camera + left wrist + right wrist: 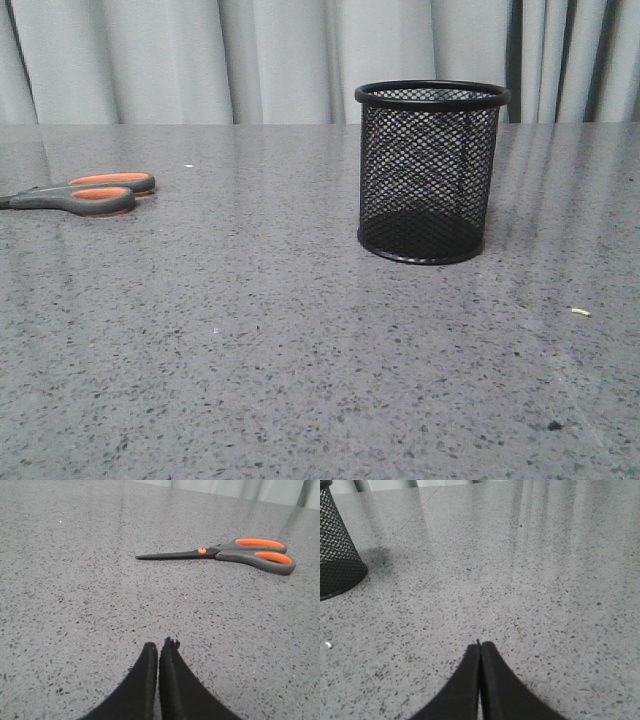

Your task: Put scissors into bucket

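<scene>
The scissors [85, 194], with dark grey handles lined orange, lie flat and closed on the grey speckled table at the far left of the front view, blades running off the left edge. They show whole in the left wrist view [235, 555], with an orange pivot dot. The black wire-mesh bucket [430, 175] stands upright right of centre; part of it shows in the right wrist view [335, 550]. My left gripper [159, 647] is shut and empty, well short of the scissors. My right gripper [480, 645] is shut and empty, to the right of the bucket. Neither gripper shows in the front view.
The table [250, 350] is grey speckled stone. A small pale scrap [580, 312] lies at the right, also in the right wrist view [328, 644]. A dark speck [554, 425] lies near the front right. Pale curtains [250, 60] hang behind the table.
</scene>
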`<state>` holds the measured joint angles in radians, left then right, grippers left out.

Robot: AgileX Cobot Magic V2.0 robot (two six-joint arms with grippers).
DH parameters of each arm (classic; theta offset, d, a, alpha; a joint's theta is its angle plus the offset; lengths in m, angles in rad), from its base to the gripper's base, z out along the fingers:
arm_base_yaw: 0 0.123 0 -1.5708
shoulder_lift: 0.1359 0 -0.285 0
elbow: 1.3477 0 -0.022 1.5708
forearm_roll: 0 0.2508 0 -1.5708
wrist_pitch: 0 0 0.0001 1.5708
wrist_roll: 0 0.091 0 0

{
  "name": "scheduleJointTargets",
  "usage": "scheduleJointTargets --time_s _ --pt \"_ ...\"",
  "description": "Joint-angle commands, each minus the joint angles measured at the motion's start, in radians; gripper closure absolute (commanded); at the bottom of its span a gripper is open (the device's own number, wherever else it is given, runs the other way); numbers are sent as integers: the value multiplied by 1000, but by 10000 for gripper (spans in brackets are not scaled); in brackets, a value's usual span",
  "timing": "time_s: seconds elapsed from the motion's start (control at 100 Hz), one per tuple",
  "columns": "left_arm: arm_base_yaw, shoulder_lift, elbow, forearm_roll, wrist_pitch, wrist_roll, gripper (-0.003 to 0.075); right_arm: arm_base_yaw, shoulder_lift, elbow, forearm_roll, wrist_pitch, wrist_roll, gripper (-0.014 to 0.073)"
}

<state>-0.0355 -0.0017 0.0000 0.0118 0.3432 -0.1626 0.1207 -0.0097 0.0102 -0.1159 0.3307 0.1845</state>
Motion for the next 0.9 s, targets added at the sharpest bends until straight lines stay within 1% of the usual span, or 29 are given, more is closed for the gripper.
scheduleJointTargets --time_s 0.0,0.17,0.29,0.53,0.55,0.59,0.64,0.72,0.79,0.83,0.87,0.89 --pt "-4 -27 40 -12 -34 -10 740 -8 -23 9 -61 -31 -4 659" --pt "-4 -27 40 -12 -34 -10 740 -8 -23 9 -88 -26 -4 659" --pt "-4 -27 40 -12 -34 -10 740 -8 -23 9 -139 -24 -4 659" --pt "-4 -27 40 1 -39 -10 740 -8 -23 9 -139 -24 -4 659" --pt "-4 -27 40 8 -41 -10 740 -8 -23 9 -147 -30 -4 659" --pt "-4 -27 40 10 -41 -10 740 -8 -23 9 -207 -46 -4 659" --pt "-4 -27 40 10 -41 -10 740 -8 -23 9 -265 -83 -4 659" --pt "-4 -27 40 68 -68 -4 740 -8 -23 9 -255 -193 -4 659" --pt "-4 -27 40 121 -109 -4 740 -8 -23 9 -187 -322 -4 659" --pt "-4 -27 40 126 -148 -4 740 -8 -23 9 -118 -399 -2 659" --pt "-4 -27 40 84 -209 -4 740 -8 -23 9 -42 -458 -2 659" --pt "-4 -27 40 39 -245 -4 740 -8 -23 9 -8 -489 -2 659"
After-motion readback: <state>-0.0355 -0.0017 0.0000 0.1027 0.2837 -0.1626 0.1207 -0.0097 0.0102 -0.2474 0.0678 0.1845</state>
